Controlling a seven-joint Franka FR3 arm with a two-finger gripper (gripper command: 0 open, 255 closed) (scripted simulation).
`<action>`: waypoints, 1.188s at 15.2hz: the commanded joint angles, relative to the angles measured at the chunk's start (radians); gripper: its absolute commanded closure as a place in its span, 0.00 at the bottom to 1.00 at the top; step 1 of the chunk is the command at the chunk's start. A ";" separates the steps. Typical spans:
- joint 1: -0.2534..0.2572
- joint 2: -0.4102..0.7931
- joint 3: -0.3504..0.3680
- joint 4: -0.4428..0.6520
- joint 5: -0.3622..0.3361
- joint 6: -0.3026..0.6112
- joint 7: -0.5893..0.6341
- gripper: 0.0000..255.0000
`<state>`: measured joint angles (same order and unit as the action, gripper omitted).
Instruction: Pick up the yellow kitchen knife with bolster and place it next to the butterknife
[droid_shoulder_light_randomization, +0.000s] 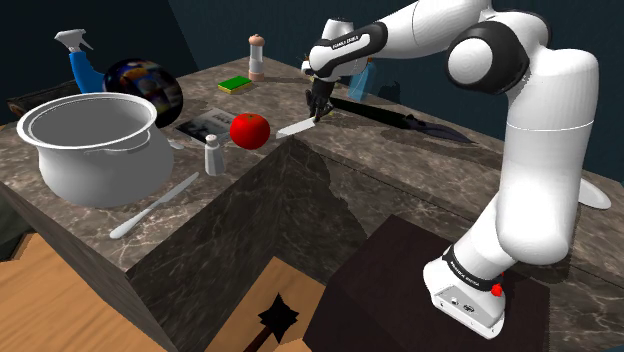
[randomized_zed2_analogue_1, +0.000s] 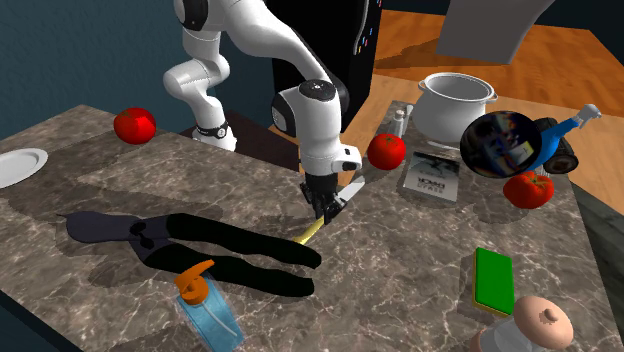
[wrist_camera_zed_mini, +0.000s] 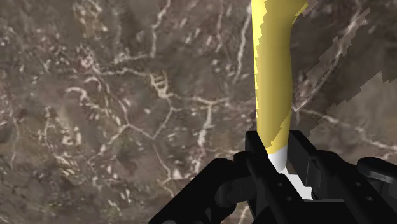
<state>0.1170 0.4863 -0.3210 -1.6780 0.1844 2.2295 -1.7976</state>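
Observation:
The kitchen knife has a yellow handle and a pale blade. It lies on the marble counter near the inner corner of the counter's cut-out. My black gripper comes down from above and is shut on the knife where blade and handle meet. In the wrist view the fingers clasp the white bolster, and the yellow handle runs on past them. The butterknife is a long grey piece lying near the counter's front edge, below the big pot and well away from the gripper.
Large black pruning shears lie right beside the knife's handle. A red tomato and a shaker stand between knife and butterknife. A spray bottle and green sponge sit further off.

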 joint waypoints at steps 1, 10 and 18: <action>0.000 0.000 0.000 0.000 0.000 0.000 0.000 1.00; 0.002 -0.018 -0.004 0.015 -0.008 -0.032 0.005 1.00; 0.007 -0.058 -0.014 0.065 -0.026 -0.121 0.017 1.00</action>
<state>0.1234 0.4326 -0.3339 -1.6163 0.1601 2.1169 -1.7811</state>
